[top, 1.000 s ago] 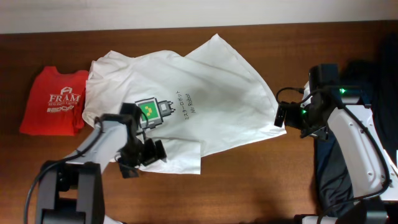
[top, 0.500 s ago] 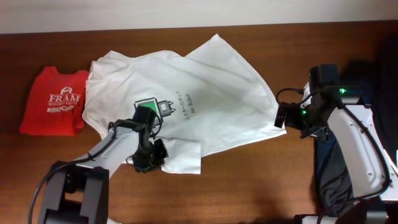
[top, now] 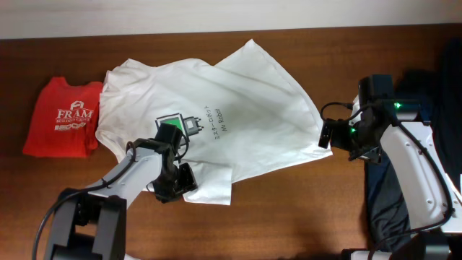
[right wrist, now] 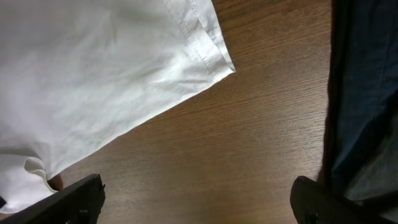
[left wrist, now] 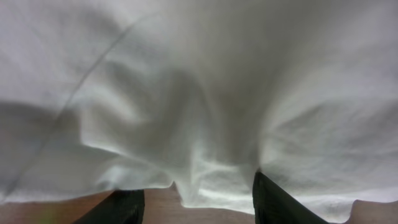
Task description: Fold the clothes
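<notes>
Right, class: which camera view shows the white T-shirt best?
Overhead: the whole white T-shirt lies spread on the table, with its chest print partly visible. The left wrist view shows only bunched white cloth close up; the right wrist view shows just one hemmed corner.

I'm at a robot test bench, I'd say: wooden table (top: 289, 195), pale wall (top: 216, 14) behind the table, white T-shirt (top: 245, 108) spread and red T-shirt (top: 65, 119) folded on it.
</notes>
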Controlling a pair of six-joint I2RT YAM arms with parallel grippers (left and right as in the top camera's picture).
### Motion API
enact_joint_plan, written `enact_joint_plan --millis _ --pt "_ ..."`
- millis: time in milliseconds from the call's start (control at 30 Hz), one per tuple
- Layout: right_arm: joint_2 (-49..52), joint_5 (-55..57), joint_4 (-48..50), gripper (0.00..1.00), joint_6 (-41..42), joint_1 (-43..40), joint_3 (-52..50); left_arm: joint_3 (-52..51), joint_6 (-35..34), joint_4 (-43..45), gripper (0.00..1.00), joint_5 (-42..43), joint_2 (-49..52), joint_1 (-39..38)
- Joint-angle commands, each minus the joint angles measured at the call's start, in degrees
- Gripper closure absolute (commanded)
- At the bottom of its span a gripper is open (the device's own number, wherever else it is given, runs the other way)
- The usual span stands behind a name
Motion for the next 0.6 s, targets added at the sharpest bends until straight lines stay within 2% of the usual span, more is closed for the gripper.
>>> enact_joint_plan --millis 0,167,200,300,333,433,567 --pt "0.20 1.14 -0.02 0.01 0.07 -0.22 -0.24 -0.85 0.55 5.64 0.44 -1.55 1.18 0.13" --pt "0.20 1.11 -0.09 0.01 0.07 -0.22 -0.24 -0.92 0.52 8.70 0.51 -1.77 1.20 0.09" --pt "0.20 1.11 -0.13 0.01 0.07 -0.22 -0.24 -0.92 0.52 8.44 0.59 -1.79 1.20 0.09" --pt "0.20 1.11 -0.11 0.01 0.07 -0.22 -0.24 -1.07 0.55 7.74 0.93 -1.86 1.20 0.09" --pt "0.20 1.11 -0.11 0.01 0.04 -0.22 -0.24 -1.07 0.52 7.30 0.99 -2.03 1.20 0.09" --pt "0.20 1.14 -0.11 0.01 0.04 -0.22 -0.24 -1.07 0.57 5.46 1.00 -2.05 1.20 0.11" --pt "0.20 1.11 -0.09 0.01 0.07 -0.22 -0.24 -1.01 6.08 -3.56 1.00 -3.54 0.13 1.44"
